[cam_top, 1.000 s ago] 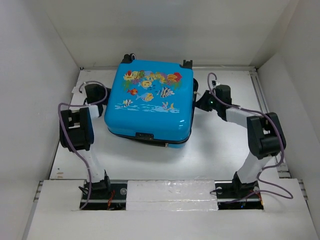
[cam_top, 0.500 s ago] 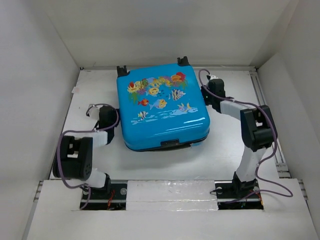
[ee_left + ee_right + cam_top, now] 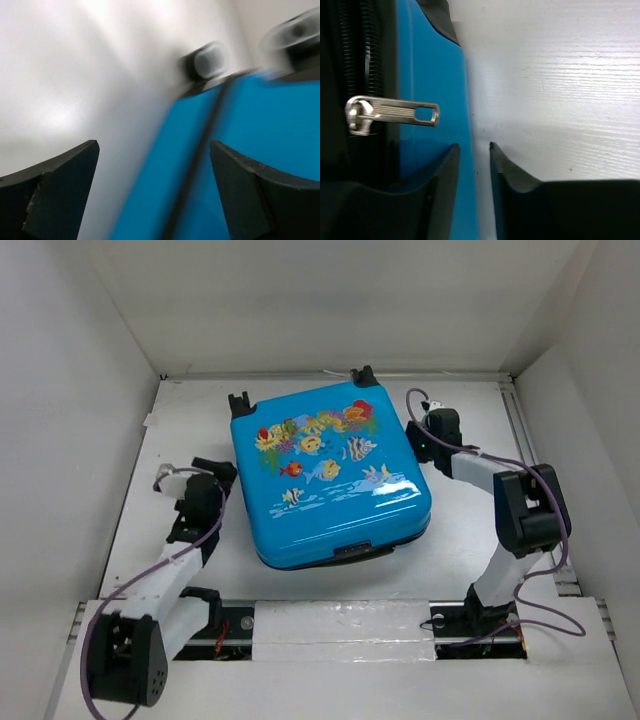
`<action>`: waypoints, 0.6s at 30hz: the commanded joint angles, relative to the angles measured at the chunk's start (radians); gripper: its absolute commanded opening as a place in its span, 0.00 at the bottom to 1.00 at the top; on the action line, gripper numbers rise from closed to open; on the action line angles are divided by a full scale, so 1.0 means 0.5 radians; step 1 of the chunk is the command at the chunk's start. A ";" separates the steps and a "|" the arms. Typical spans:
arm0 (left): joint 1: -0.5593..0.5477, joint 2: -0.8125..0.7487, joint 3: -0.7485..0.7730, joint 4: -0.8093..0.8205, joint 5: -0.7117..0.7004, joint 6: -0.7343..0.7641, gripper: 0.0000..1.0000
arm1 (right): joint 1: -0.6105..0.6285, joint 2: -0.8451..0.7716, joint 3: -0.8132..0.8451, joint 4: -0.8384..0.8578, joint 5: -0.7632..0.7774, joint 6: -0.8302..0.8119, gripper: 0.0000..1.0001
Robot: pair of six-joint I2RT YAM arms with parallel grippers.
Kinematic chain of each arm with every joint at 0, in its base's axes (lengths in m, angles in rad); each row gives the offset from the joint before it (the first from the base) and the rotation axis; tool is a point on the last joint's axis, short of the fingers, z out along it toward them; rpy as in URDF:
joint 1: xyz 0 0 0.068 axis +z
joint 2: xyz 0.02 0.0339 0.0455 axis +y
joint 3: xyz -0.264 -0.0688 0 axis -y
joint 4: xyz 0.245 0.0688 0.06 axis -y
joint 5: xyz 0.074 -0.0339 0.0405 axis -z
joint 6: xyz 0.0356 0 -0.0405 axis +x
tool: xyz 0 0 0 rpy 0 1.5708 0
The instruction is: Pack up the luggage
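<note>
**Luggage** (image 3: 325,475): laid flat on the table (image 3: 450,540), print face up, lid down, wheels (image 3: 207,61) at the far edge, between the two arms.

**Left gripper** (image 3: 152,147): jaws spread wide, nothing between them, set just beside the case's left side.

**Right gripper** (image 3: 473,147): at the far right corner, jaws parted narrowly, nothing pinched. The zipper pull (image 3: 395,111) hangs free just above the fingers.

**Step in hand (judged):** closing the zipper. The pull is best taken flat between the pads, near its slotted end, and drawn along the line of the teeth rather than away from the shell. The left side should be braced so that the case is not dragged round.

**Change since a second ago:** the case has been turned counter-clockwise and shifted nearer. The left arm has been drawn back and raised, and its jaws widened. The right jaws, then pressed together, have been parted.
</note>
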 commanded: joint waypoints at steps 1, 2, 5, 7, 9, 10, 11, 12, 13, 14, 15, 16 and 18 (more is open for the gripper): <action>0.131 -0.253 0.280 0.155 0.019 0.057 0.90 | 0.122 -0.002 0.169 0.003 -0.514 0.134 0.41; 0.184 -0.254 0.280 0.212 0.083 0.026 0.92 | 0.104 -0.026 0.190 0.003 -0.514 0.134 0.43; 0.288 -0.202 0.424 0.375 0.218 -0.026 0.96 | 0.104 -0.045 0.212 -0.046 -0.514 0.134 0.48; 0.288 -0.083 0.571 0.394 0.307 0.020 0.99 | 0.104 -0.063 0.194 -0.046 -0.514 0.134 0.53; 0.288 0.181 0.874 0.336 0.478 0.111 0.99 | 0.104 -0.063 0.172 -0.046 -0.514 0.134 0.55; 0.322 0.288 0.994 0.236 0.573 0.206 0.99 | 0.104 -0.084 0.154 -0.046 -0.514 0.134 0.57; 0.365 0.398 1.201 0.213 0.714 0.240 0.99 | 0.104 -0.103 0.154 -0.046 -0.514 0.113 0.59; 0.468 0.627 1.292 0.213 0.882 0.241 0.99 | 0.104 -0.103 0.129 -0.046 -0.514 0.113 0.60; 0.515 0.736 1.371 0.195 1.197 0.241 0.99 | 0.104 -0.127 0.102 -0.046 -0.496 0.113 0.61; 0.561 0.849 1.457 0.195 1.331 0.277 0.99 | 0.104 -0.128 0.102 -0.046 -0.496 0.113 0.64; 0.643 1.057 1.656 0.104 1.426 0.278 0.99 | 0.104 -0.155 0.074 -0.046 -0.496 0.113 0.65; 0.672 1.129 1.730 0.021 1.467 0.308 0.99 | 0.104 -0.176 0.074 -0.046 -0.496 0.113 0.66; 0.724 1.237 1.844 -0.035 1.494 0.351 0.99 | 0.082 -0.222 0.016 -0.046 -0.496 0.113 0.69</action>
